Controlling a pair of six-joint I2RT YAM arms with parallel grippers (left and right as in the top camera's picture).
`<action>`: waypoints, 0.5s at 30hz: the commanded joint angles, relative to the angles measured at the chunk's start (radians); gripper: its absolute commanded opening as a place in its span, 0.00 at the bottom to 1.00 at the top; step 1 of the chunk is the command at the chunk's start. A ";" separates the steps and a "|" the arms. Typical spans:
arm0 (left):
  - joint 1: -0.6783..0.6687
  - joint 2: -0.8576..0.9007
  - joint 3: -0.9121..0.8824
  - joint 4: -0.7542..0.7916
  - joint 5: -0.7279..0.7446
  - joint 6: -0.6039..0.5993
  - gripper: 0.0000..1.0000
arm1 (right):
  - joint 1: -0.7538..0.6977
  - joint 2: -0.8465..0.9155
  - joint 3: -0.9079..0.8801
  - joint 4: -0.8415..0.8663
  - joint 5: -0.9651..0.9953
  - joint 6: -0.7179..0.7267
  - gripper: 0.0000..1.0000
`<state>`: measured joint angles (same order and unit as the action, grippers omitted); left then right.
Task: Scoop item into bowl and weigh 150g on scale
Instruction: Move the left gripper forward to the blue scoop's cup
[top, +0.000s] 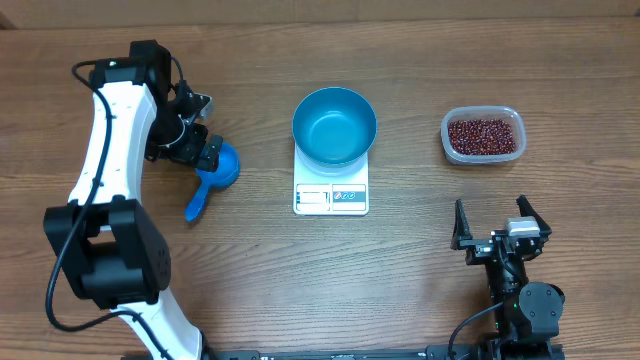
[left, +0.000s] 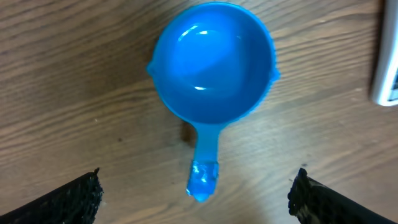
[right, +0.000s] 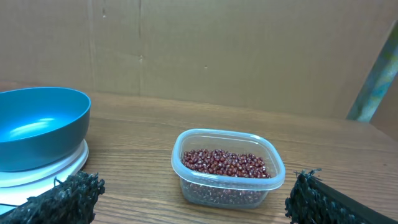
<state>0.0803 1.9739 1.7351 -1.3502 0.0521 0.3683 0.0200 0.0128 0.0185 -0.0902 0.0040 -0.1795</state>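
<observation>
The blue bowl (top: 334, 124) (right: 37, 127) stands empty on the white scale (top: 331, 197) (right: 50, 171) at the table's middle. Dark red-brown beans (top: 483, 135) (right: 224, 163) fill a clear tub (top: 510, 150) (right: 227, 186) to its right. A small blue scoop (top: 212, 178) (left: 211, 62) lies empty on the wood to the left, handle (left: 203, 171) toward the table front. My left gripper (top: 200, 138) (left: 196, 196) hovers open above the scoop, its fingers wide either side of the handle and not touching it. My right gripper (top: 497, 222) (right: 193, 196) stands open near the front right, facing the tub, holding nothing.
A brown cardboard wall (right: 217, 50) runs behind the table. In the left wrist view an edge of the scale (left: 388, 68) shows at the right. Bare wood lies between the scale and my right gripper.
</observation>
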 joint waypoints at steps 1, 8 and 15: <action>0.007 0.031 0.024 0.024 -0.034 0.021 0.99 | -0.003 -0.010 -0.010 0.005 -0.006 -0.005 1.00; 0.017 0.095 0.022 0.105 -0.041 0.021 0.99 | -0.003 -0.010 -0.010 0.005 -0.006 -0.005 1.00; 0.038 0.156 0.021 0.186 -0.036 0.021 0.99 | -0.003 -0.010 -0.010 0.005 -0.006 -0.005 1.00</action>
<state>0.1055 2.0983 1.7355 -1.1790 0.0174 0.3737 0.0200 0.0128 0.0185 -0.0902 0.0040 -0.1799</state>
